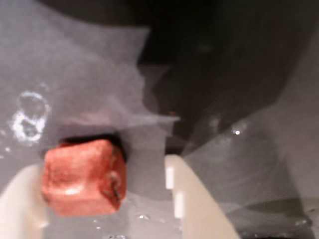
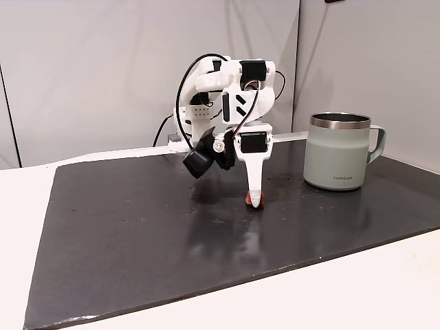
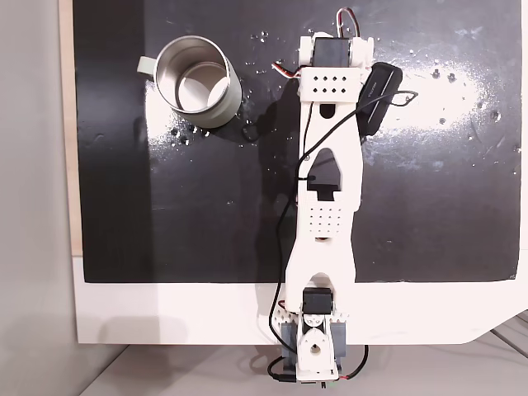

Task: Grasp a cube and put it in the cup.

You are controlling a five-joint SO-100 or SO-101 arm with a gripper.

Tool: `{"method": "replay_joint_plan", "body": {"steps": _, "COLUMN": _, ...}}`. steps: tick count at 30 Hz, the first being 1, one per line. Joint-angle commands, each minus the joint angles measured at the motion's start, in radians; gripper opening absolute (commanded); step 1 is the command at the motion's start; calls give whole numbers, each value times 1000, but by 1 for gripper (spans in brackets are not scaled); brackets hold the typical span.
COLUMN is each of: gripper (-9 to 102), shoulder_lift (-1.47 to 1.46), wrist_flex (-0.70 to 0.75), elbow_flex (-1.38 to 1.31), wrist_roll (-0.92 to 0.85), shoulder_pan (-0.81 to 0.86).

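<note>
Cube sits low on the black mat, between the two white fingers of the gripper in the wrist view. It is against the left finger with a gap to the right one, so the jaws are open around it, not clamped. The arm is bent down over it. Cup stands well apart, looking empty from above. Closing, lifting, carrying and dropping are all left.
</note>
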Motion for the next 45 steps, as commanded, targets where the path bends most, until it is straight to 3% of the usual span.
{"method": "replay_joint_plan", "body": {"steps": 1, "gripper": 16, "shoulder_lift": 9, "wrist_flex": 11, "elbow_flex": -51, "wrist_roll": -5, "shoulder_pan": 3}}
{"method": "replay_joint_plan", "body": {"steps": 9, "gripper": 4, "shoulder_lift": 9, "wrist_flex": 11, "elbow_flex": -54, "wrist_roll": -3, "shoulder_pan": 8}}
{"method": "replay_joint_plan", "body": {"steps": 16, "gripper": 3, "shoulder_lift": 80, "wrist_flex": 28, "elbow_flex": -18, "wrist_roll": 6, "shoulder_pan": 6}}
{"method": "replay_joint_plan", "body": {"steps": 33, "gripper": 3, "shoulder_lift": 792, "wrist_flex": 43, "elbow_flex": 314, "wrist_roll": 21, "shoulder_pan": -20}}
{"method": "replay_joint_plan", "body": {"steps": 45, "gripper": 3, "shoulder_lift": 870, "wrist_flex": 14, "elbow_flex": 357, "wrist_roll": -35, "shoulder_pan": -133}}
